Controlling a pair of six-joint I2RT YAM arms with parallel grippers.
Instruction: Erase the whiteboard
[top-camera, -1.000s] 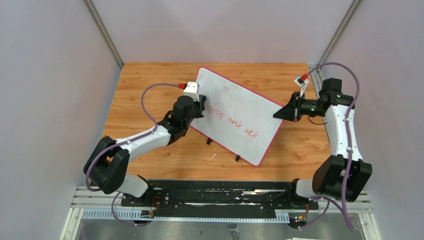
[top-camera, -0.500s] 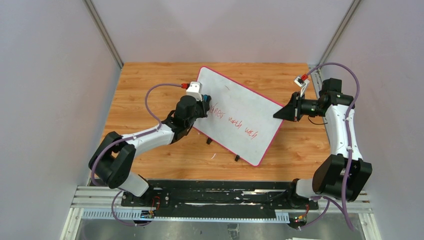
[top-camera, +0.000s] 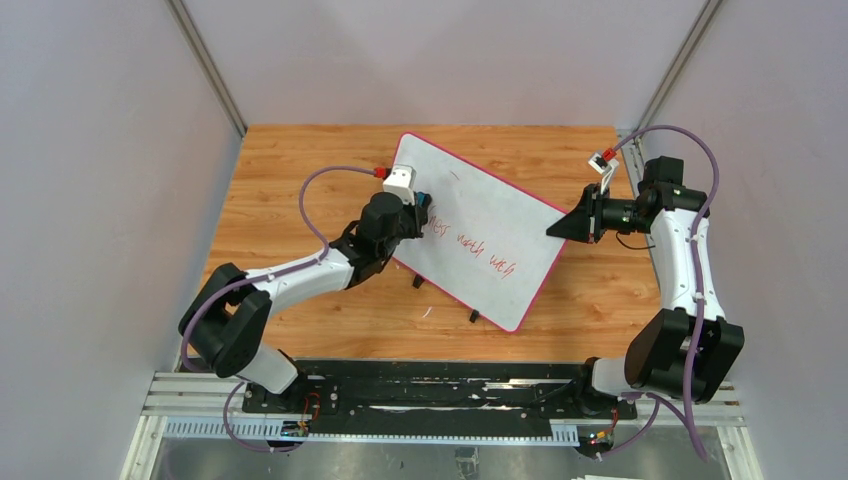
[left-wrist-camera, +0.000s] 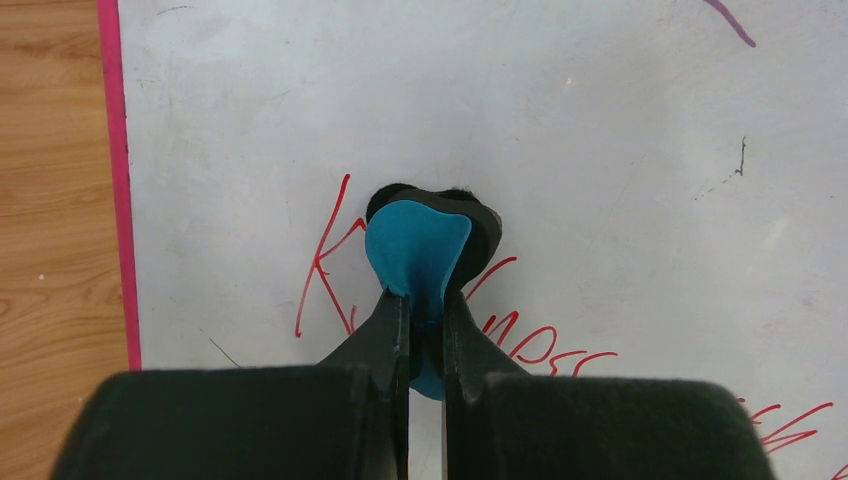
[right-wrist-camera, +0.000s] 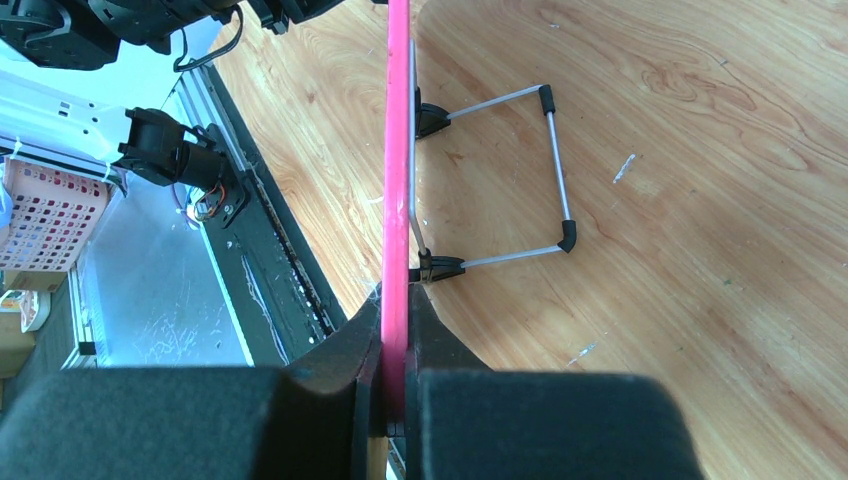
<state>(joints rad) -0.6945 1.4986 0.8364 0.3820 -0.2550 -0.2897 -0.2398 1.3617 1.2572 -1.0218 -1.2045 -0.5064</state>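
The whiteboard (top-camera: 490, 200) stands tilted on the wooden table, with red writing (top-camera: 472, 250) across its lower half. My left gripper (top-camera: 420, 205) is shut on a small blue-and-black eraser (left-wrist-camera: 415, 250) and presses it against the board (left-wrist-camera: 600, 150), over the start of the red writing (left-wrist-camera: 540, 345). A red "K" shows just left of the eraser. My right gripper (top-camera: 555, 228) is shut on the board's pink rim (right-wrist-camera: 397, 150) at its right edge, and in the right wrist view it (right-wrist-camera: 397, 320) clamps the rim edge-on.
The board's wire stand with black feet (right-wrist-camera: 555, 170) rests on the table behind it. A black rail (top-camera: 430, 385) runs along the near table edge. A pink basket (right-wrist-camera: 45, 215) sits beyond the table. Grey walls close in both sides.
My left gripper has slid right along the board with the eraser, from the left rim onto the first letters. The right arm and the board have not moved.
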